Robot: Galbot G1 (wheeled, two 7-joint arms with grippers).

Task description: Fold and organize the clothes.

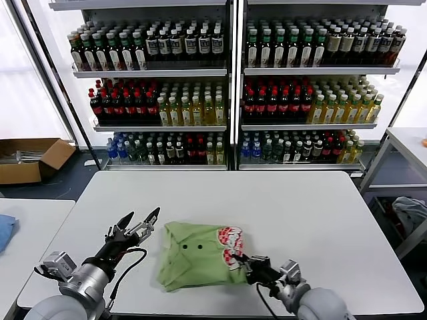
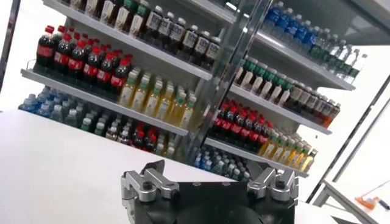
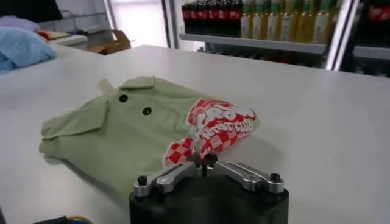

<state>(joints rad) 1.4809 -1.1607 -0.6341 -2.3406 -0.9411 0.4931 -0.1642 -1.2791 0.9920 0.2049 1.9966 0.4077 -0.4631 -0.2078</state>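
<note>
We find the right pincer (image 1: 241,259) closed on the right edge of the polo shirt (image 1: 193,257); left pincer (image 1: 137,225) wide open, empty. Next, we judge: a release.

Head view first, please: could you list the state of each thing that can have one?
Polo shirt: folded into a bundle on the white table, collar and logo up.
Right gripper: shut on the shirt's edge.
Left gripper: open, beside the shirt, holding nothing.
Cardboard box: open, on the floor.
</note>
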